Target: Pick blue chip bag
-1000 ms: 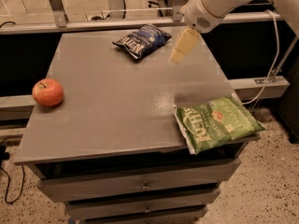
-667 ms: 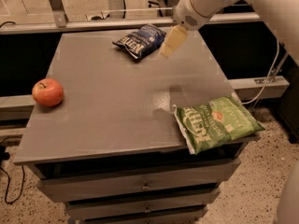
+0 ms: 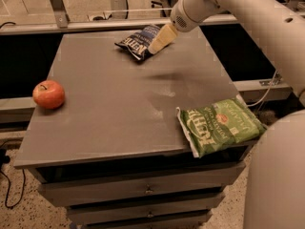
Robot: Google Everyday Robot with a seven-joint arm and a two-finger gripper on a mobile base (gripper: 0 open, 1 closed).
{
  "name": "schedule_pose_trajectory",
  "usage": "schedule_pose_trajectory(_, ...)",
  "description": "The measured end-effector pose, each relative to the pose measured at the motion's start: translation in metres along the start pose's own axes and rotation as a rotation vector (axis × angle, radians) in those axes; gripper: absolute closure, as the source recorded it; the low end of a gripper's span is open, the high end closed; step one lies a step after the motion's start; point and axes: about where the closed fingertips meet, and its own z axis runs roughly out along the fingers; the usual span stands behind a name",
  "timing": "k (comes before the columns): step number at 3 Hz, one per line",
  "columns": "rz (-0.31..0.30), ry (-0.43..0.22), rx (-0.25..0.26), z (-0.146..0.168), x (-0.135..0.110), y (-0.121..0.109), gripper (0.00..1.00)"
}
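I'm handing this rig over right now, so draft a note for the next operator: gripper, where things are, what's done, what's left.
Gripper: at the far side of the table, over the right end of the blue bag. Contact cannot be told.
Blue bag: lying flat near the table's far edge, not lifted.
Green bag: front right corner, hanging over the edge; leave it.
Apple: near the left edge.
Done: gripper brought to the blue bag.
Left: secure the grasp and lift the bag.
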Motion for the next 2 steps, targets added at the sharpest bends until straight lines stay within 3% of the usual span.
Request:
schedule_pose_trajectory(1, 0.111, -0.069, -0.027, 0.032, -0.006, -0.001, 0.00)
schedule_pose_trajectory(2, 0.152, -0.120, -0.050, 0.063, -0.015, 0.006, 0.00)
